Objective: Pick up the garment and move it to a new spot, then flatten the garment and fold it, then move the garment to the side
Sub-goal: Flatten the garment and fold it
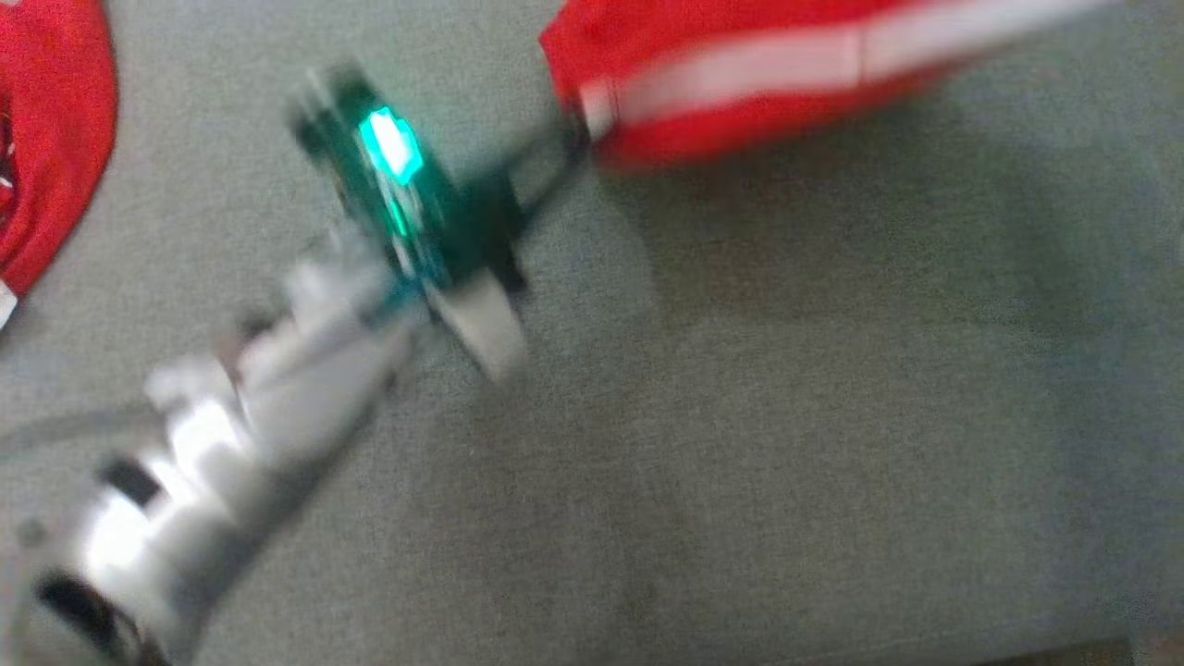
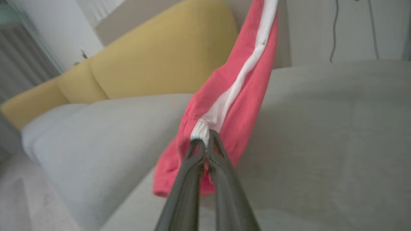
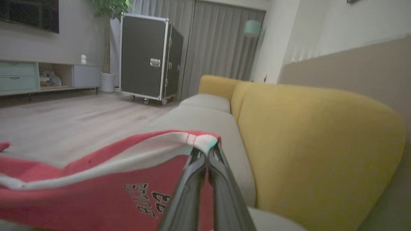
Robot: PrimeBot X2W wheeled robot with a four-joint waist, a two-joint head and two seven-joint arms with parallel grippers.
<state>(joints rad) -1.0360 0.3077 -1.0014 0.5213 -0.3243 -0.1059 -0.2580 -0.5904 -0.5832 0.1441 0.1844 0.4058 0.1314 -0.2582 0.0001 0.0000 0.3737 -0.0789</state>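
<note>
Grey sofa seat [image 1: 786, 462]: flat, woven fabric. Yellow back cushions [image 3: 314, 144]: rounded, plush.

Red garment [image 3: 96, 192] is off the seat, hung between both arms. It looks like a jersey-type knit, with a white trim band along the edge and a dark print with "23". Second red cloth [image 1: 46, 139] lies at the seat's left, well apart.

Left gripper [image 2: 206, 141] is pinched tight on bunched white trim at one corner. Right gripper [image 3: 205, 153] is clamped the same way on the trim at another corner. Head view is blurred, so there is little detail there.

Step, as I read it: carrying the garment to a new spot, flattening not yet begun.

To do it well:
- Hold both pinches firm and keep the top edge taut between the arms.
- Lower so the hanging hem lands first on bare seat.
- Draw back to lay it flat.
- Stay off the other red cloth.

The fabric is thin and limp, and will likely sag and crease if the arms close in.
</note>
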